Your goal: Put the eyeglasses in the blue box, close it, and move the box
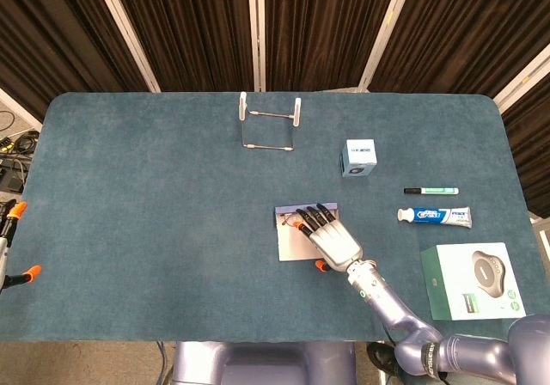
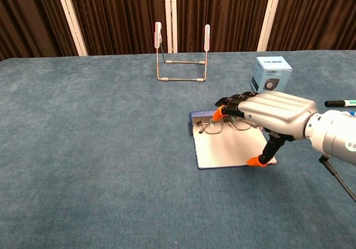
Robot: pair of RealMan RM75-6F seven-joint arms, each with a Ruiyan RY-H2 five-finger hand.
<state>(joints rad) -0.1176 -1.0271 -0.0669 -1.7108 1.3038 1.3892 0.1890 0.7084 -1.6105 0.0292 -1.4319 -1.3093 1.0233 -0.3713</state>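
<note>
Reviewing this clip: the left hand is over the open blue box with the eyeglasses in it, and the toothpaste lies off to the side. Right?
Not quite. It is the right hand over the open blue box, as the chest view shows; the left hand is at the far left edge of the head view. The eyeglasses do lie in it, and the toothpaste lies off to the side.

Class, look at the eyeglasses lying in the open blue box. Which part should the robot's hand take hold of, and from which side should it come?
Take the eyeglasses by the thin bridge between the lenses, pinching from above. They lie flat and low at the far end of the open blue box, so a sideways approach would probably meet the box edge. The right hand is already above them, fingers reaching past the frame.
</note>
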